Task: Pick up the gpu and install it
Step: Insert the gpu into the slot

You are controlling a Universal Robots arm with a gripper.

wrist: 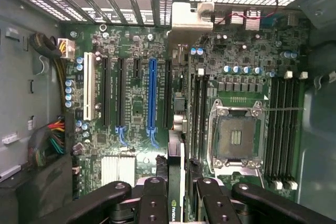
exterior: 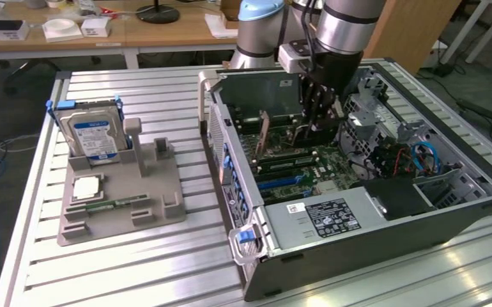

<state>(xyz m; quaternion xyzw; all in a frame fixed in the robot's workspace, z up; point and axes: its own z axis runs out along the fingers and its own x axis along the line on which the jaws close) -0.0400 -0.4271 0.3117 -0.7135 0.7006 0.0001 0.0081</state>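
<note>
Gpu (wrist: 174, 211) pickup is judged done: the card is gripped edge-on by the partly closed hand (wrist: 181, 187) at the wrist view's lower centre, held over the motherboard (wrist: 131, 40) beside the blue slot (wrist: 152, 93), and installation is judged unfinished.

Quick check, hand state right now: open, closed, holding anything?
Hand: closed on the thin dark rectangular expansion card with the silvery metal bracket, held above the green motherboard.
</note>
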